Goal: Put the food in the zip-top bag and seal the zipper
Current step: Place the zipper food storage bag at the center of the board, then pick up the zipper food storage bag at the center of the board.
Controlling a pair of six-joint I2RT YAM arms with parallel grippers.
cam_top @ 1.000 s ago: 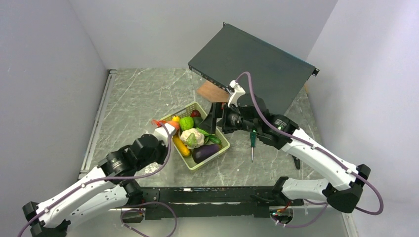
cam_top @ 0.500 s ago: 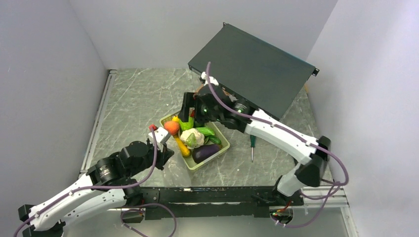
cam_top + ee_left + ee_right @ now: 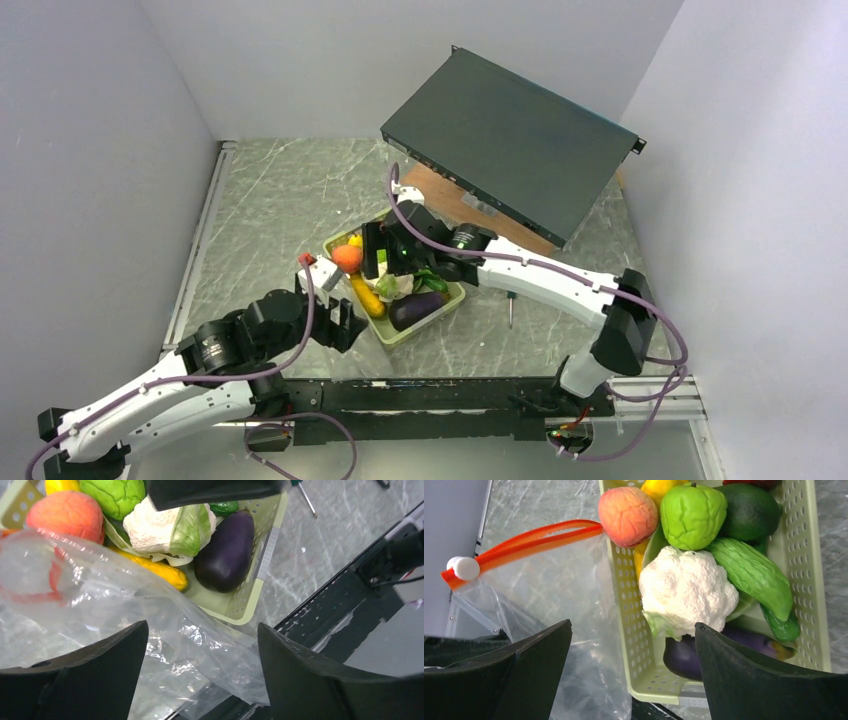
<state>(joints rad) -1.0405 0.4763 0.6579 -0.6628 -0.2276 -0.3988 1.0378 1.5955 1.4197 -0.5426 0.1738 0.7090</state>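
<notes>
Red-orange, the zipper (image 3: 539, 537) is running along the mouth of the zip-top bag (image 3: 549, 610). In your right wrist view its long axis is slanting from the white slider (image 3: 465, 568) at lower left up to the right, where its far end is meeting the orange peach (image 3: 627, 515). The clear bag is lying crumpled on the desk (image 3: 270, 200) just beside the pale green basket (image 3: 809, 580), its body spreading from the strip toward your left arm.

All the food you are seeing is sitting in the basket. The peach is perching at the corner by the zipper, and the green pepper (image 3: 692, 514) is sitting next to it. The cauliflower (image 3: 686, 592) is in the middle, with the cucumber (image 3: 754, 575) lying diagonally against it. The eggplant (image 3: 225, 550) is lying lengthwise by the near wall, and the corn (image 3: 160, 570) is poking out under the cauliflower's leaves.

Your right tool (image 3: 632, 625) is hovering over the basket with its fingers spread apart, the cauliflower below the gap. Your left tool (image 3: 202, 625) is standing apart too, over the bag's film, clamping nothing.

Any marking on the dark flat box (image 3: 510, 140) is too small to read.
</notes>
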